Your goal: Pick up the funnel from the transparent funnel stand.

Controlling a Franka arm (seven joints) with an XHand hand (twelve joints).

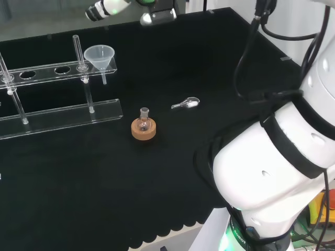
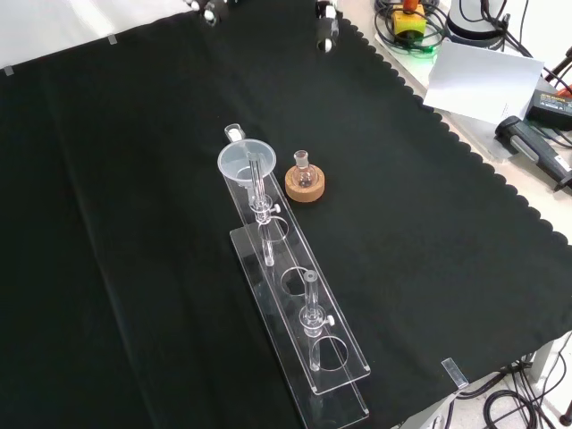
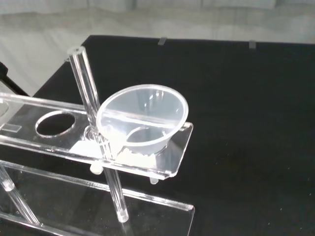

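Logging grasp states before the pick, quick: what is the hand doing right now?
Hand: cannot be told; just a bit of it shows at the head view's top edge. The funnel sits in the stand, untouched.

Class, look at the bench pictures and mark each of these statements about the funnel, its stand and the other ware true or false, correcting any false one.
1. The funnel sits in the end hole of the transparent funnel stand. True.
2. The small flask lies on its side on the cloth. False: it stands upright in a cork ring.
3. A small scoop lies on the black cloth, apart from the flask. True.
4. Every hole in the stand holds a funnel. False: the other holes are empty.
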